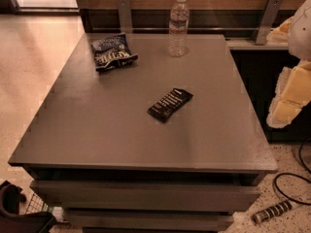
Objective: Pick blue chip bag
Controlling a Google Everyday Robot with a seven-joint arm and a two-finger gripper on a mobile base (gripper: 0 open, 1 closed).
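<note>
The blue chip bag lies on the grey table at its far left corner. It is puffy and crinkled, dark with a pale blue top and white lettering. My gripper is the cream and white shape at the right edge of the view. It hangs beyond the table's right side, far from the bag and touching nothing.
A flat black wrapped bar lies near the table's middle. A clear water bottle stands at the far edge. Drawers sit under the tabletop. A black cable and a striped object lie on the floor at right.
</note>
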